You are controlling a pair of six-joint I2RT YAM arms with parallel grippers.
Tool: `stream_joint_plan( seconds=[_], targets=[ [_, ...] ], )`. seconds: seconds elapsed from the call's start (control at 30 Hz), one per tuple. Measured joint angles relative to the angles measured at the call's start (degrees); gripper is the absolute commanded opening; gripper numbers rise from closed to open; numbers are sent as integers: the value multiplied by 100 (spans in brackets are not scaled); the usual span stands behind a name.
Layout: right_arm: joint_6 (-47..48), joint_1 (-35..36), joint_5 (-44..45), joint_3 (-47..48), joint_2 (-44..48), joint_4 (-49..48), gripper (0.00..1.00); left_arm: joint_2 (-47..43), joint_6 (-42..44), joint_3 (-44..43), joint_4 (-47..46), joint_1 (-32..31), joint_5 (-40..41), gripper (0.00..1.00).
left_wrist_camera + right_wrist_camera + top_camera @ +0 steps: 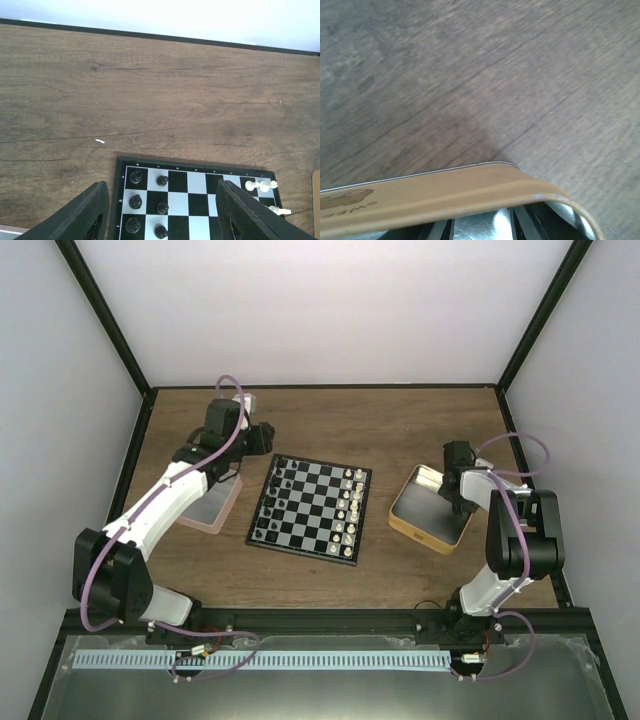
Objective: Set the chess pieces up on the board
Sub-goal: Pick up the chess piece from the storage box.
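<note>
Left arm reaches from its base up and across the pink-rimmed box (205,526), wrist bent toward the far left corner of the board (312,506). Left tool (161,186) hovers above that corner, fingers (85,210) wide apart with nothing between them.

Right arm is folded upright, its tool (459,502) pointing down into the tan tray (425,534). In the wrist view the tray rim fills the foreground and the fingertips are cut off, but this tool is partly open.

The board lies flat on the counter (330,420) between box and tray. Black chess pieces (277,502) stand in its two left files, with white chessmen (348,502) opposite. Piece types are too small to identify.
</note>
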State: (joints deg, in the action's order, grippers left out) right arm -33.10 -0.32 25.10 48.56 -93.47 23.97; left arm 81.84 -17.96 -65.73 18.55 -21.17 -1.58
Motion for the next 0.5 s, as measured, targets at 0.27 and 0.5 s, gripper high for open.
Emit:
stream_joint_plan(
  seconds=[0.27,0.5],
  targets=[
    [160,-111,-590,-85,7,-334,17,0,0,22,-2,48,-22,61],
    [229,-111,-1060,-105,181,-400,27,0,0,24,-4,63,-55,61]
  ],
)
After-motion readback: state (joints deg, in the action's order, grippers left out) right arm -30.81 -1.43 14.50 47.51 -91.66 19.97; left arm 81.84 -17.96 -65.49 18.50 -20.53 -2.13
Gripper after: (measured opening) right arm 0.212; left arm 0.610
